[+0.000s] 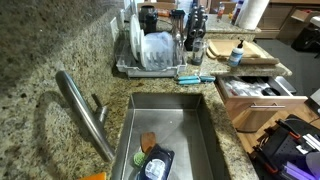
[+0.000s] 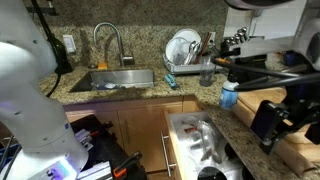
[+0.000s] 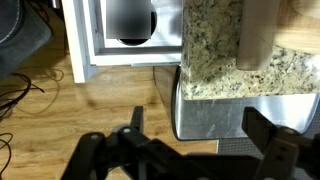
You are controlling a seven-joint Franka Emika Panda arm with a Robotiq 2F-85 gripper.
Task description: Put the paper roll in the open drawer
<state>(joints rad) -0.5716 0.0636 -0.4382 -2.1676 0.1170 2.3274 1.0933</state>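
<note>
Closest to my wrist camera is the gripper (image 3: pixel 192 132), its two dark fingers spread wide apart along the bottom of the frame with nothing between them, so it is released and empty. It hangs over the wood floor (image 3: pixel 60 100), just in front of the edge of the granite counter (image 3: pixel 212 55). On that counter, up and to the right of the fingers, I can see the end of a long brown piece, lying flat and well apart from the gripper. A pale cutting board (image 3: pixel 302 22) lies just beside it. In an exterior view the paper roll (image 1: pixel 252 12) stands at the far end of the counter, behind the cutting board (image 1: pixel 240 48), where a small blue-capped bottle (image 1: pixel 237 55) also sits. The open drawer (image 1: pixel 258 113) is pulled out below the counter edge near that board. It already holds some items I cannot make out, and the roll is not in it. Farther along are the dish rack (image 1: pixel 155 52) with plates, then the steel sink (image 1: pixel 200 125) and its faucet (image 1: pixel 85 110). From the opposite side, the arm's white body (image 2: pixel 30 85) fills the foreground.
</note>
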